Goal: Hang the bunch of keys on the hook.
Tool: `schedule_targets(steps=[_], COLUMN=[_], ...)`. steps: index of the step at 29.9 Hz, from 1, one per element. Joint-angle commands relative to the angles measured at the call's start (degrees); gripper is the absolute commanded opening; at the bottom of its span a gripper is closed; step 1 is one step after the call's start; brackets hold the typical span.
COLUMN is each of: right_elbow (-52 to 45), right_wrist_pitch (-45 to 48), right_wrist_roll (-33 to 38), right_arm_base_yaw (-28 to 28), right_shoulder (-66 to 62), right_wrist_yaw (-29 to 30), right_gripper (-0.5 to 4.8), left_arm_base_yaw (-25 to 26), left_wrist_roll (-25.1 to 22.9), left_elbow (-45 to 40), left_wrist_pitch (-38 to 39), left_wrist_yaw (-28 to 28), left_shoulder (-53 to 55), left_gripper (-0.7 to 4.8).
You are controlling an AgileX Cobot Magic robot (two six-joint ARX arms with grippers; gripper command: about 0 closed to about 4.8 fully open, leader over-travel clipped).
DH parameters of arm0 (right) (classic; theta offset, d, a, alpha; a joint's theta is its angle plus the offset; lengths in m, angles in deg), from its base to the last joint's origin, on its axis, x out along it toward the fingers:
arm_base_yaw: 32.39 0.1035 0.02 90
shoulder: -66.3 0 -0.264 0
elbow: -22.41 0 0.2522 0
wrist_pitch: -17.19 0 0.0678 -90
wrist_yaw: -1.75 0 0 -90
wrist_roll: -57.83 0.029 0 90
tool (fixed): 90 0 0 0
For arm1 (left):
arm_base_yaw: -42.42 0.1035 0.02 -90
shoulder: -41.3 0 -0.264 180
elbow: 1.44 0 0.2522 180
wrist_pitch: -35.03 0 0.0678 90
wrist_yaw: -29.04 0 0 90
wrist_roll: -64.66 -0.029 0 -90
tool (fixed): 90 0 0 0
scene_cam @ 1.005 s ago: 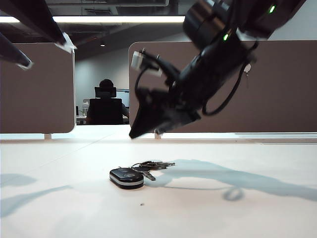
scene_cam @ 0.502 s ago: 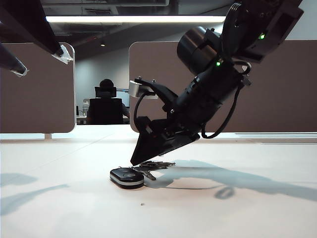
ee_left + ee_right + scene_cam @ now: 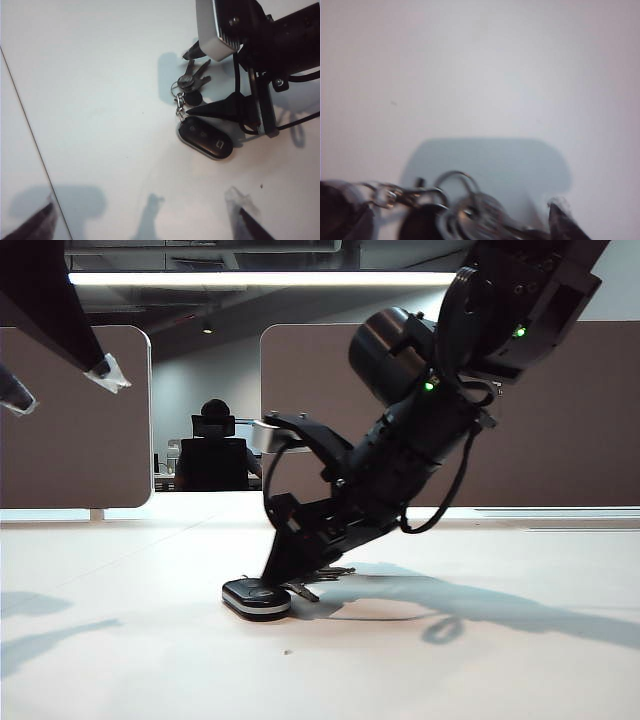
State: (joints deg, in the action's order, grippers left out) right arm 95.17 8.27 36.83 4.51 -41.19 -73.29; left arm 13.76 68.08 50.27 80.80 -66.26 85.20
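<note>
The bunch of keys (image 3: 256,597) lies flat on the white table: a black oval fob (image 3: 205,140) with a silvery rim, ringed to several small metal keys (image 3: 192,80). My right gripper (image 3: 276,574) is down at the table, open, its fingers (image 3: 215,109) straddling the small keys just beside the fob. In the right wrist view the keys (image 3: 475,215) fill the space between the jaws of the right gripper (image 3: 468,232). My left gripper (image 3: 62,388) hangs high at the far left, open and empty, looking down on the scene (image 3: 142,220). The hook is out of view.
Brown partition panels (image 3: 560,410) stand behind the table's far edge, with a gap where a seated person (image 3: 212,450) shows. A seam line (image 3: 30,130) runs across the tabletop. A small speck (image 3: 287,651) lies in front of the fob.
My right gripper has come down from above the table onto the small keys, still open. The left gripper has drifted slightly left and lower in the exterior view.
</note>
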Motion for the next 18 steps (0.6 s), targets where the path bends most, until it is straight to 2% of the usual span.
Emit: schedule_targets(steps=[1,3,12,16,18], right_elbow=[0.24,0.22,0.22,0.2,0.2], right_wrist_pitch=[0.59,0.52,-1.51,-2.32,-2.45], right_wrist_roll=[-1.97,-1.95,-1.95,-1.95,-1.95], right_arm_base_yaw=[1.22,1.55,1.42,1.44,1.46], right_shoulder=[0.13,-0.02,-0.11,-0.17,-0.26], right_wrist_yaw=[0.07,-0.07,-3.5,-3.5,-3.48], right_gripper=[3.01,2.36,2.19,0.57,0.03], left_arm_base_yaw=[-0.02,-0.02,-0.02,-0.02,-0.02], left_wrist_roll=[-0.17,-0.2,-0.02,-0.02,-0.02], left_elbow=[0.39,0.39,0.39,0.39,0.39], left_wrist_pitch=[0.24,0.44,1.92,2.49,2.67], left_wrist_yaw=[0.15,0.15,0.15,0.13,0.13], left_shoulder=[-0.07,-0.07,-0.07,-0.07,-0.07], left_gripper=[4.79,4.79,4.79,4.79,4.79])
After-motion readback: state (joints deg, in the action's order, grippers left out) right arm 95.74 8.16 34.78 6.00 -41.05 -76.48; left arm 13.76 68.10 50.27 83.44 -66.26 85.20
